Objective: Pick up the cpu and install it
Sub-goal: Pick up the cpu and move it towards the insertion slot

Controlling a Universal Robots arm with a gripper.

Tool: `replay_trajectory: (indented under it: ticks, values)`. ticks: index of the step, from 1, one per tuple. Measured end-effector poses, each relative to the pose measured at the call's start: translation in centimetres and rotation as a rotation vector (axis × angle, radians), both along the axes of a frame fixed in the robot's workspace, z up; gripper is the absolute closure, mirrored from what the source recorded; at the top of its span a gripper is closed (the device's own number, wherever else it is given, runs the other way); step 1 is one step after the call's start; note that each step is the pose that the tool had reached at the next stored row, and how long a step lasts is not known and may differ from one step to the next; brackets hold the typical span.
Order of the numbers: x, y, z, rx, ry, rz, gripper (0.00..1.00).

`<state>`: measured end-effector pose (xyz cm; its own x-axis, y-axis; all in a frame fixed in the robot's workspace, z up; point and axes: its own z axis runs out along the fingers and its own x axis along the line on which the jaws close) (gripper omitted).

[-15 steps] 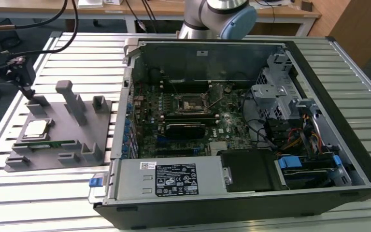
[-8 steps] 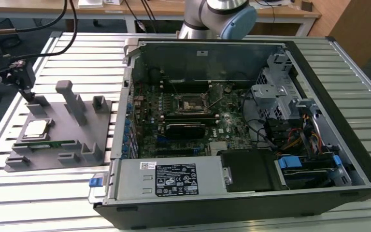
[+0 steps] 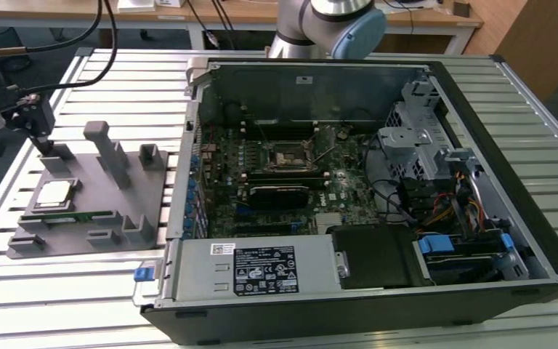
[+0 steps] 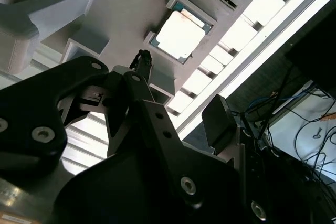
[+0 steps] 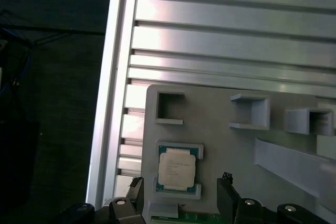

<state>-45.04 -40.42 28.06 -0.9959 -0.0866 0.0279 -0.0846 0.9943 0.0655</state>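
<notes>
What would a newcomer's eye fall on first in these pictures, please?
The open black computer case with its green motherboard dominates the exterior view's middle. At that view's left, the small square silver-topped cpu lies in a grey plastic holder, the open black gripper close by it.

Our exterior view looks down on the PC case (image 3: 308, 91) and gray fixture (image 3: 75, 167); both wrist views sit close above that fixture, apparently sharing the cpu (image 5: 177, 167) (image 4: 181, 35).

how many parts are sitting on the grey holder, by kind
cpu: 1
memory stick: 1
total: 2
</notes>
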Motion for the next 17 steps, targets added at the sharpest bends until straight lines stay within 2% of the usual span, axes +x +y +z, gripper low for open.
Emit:
replay_trajectory:
  ticks: [17]
  values:
    - [0.0, 0.0, -0.83, 0.0008, 0.0001, 0.0, 0.34]
